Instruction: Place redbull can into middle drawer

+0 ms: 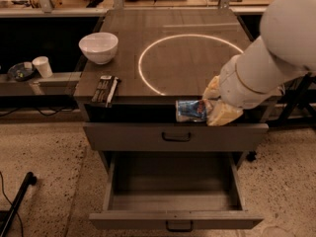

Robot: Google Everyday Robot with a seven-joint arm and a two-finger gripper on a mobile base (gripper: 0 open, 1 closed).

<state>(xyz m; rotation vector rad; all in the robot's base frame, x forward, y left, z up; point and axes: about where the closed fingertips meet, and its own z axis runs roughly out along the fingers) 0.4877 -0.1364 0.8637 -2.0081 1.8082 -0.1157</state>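
Observation:
The redbull can (190, 110), blue and silver, lies sideways in my gripper (206, 110), which is shut on it. The gripper holds it in the air at the cabinet's front edge, just above the upper grey drawer (175, 136). The middle drawer (175, 220) is pulled open below; its inside shows nothing in it, and its dark handle is at the bottom centre. My white arm reaches in from the upper right.
A white bowl (98, 47) stands at the countertop's left. A dark flat packet (105, 89) lies near the front left edge. A white circle (148, 53) is marked on the top. A paper cup (43, 66) stands on a shelf at left.

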